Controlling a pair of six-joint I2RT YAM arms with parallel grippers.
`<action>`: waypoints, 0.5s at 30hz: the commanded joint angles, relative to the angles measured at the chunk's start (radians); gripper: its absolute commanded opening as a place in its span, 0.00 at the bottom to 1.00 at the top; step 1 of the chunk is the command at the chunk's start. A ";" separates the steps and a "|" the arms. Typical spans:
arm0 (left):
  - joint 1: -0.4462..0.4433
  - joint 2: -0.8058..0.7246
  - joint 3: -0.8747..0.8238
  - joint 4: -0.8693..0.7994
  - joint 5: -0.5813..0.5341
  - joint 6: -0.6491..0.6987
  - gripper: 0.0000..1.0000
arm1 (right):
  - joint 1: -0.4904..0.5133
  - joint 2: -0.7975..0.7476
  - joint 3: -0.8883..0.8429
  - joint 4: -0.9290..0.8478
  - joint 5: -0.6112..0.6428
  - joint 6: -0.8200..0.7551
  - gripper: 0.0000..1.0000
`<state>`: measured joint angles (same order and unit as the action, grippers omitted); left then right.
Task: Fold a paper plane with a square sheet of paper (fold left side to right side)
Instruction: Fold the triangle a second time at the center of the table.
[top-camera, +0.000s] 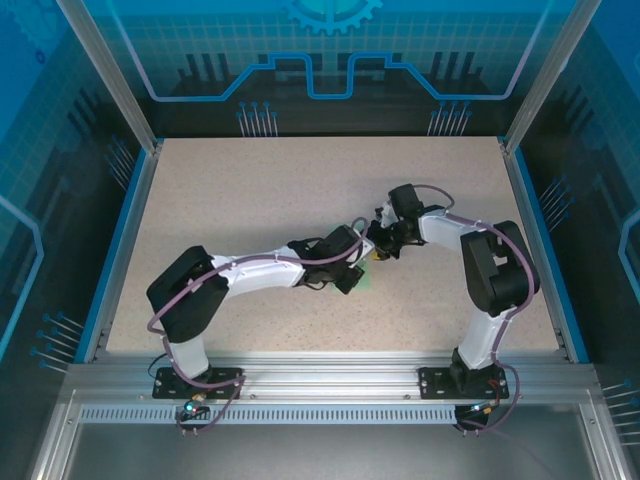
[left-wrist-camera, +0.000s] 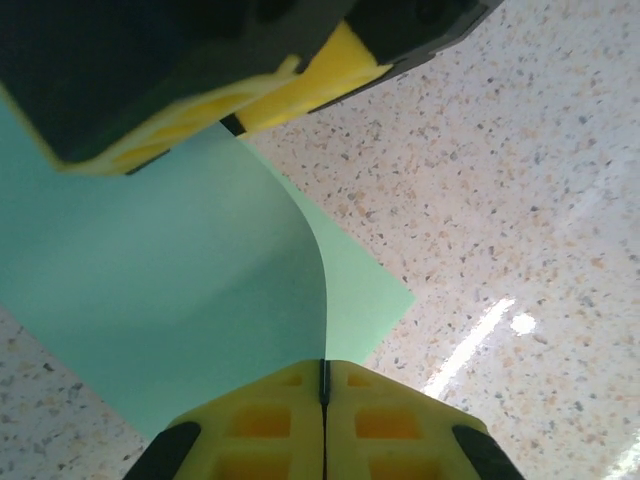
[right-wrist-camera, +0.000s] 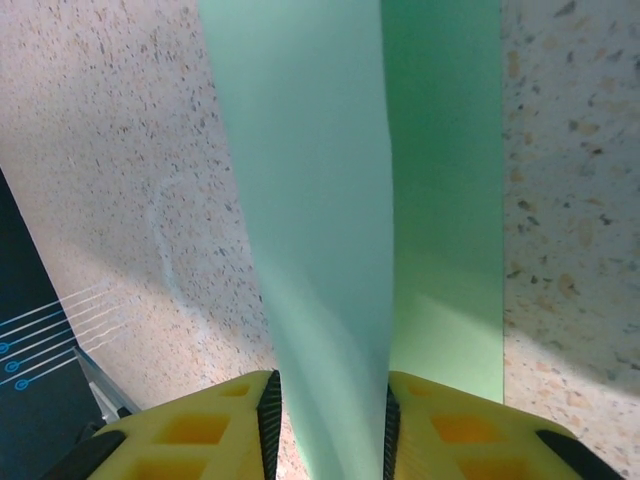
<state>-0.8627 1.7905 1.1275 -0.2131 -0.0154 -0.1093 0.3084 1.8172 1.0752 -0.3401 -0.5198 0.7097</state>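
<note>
The left fingers (left-wrist-camera: 324, 400) are clenched on the curved edge of the thin, pale mint-green square sheet of paper (left-wrist-camera: 180, 270). The sheet rises from the speckled beige counter (left-wrist-camera: 520, 150) just ahead of them. The right fingers (top-camera: 380, 250) are open, with a raised fold of the same sheet between their tips, and the rest lies flat beyond them.

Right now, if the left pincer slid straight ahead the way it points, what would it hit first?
Beyond the pale mint-green paper sheet it pinches, the left pincer would probably meet the speckled counter straight ahead, though depth is unclear.
</note>
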 joint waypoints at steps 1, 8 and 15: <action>0.042 -0.045 -0.043 0.077 0.170 -0.067 0.06 | -0.016 -0.108 -0.005 0.012 0.071 -0.038 0.36; 0.128 -0.059 -0.098 0.138 0.278 -0.139 0.06 | -0.039 -0.271 -0.141 0.024 0.142 -0.076 0.36; 0.165 -0.056 -0.107 0.127 0.280 -0.156 0.07 | 0.045 -0.305 -0.306 0.127 0.128 -0.035 0.08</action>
<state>-0.7082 1.7695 1.0309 -0.0986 0.2268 -0.2394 0.3069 1.5085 0.8074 -0.2516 -0.3985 0.6655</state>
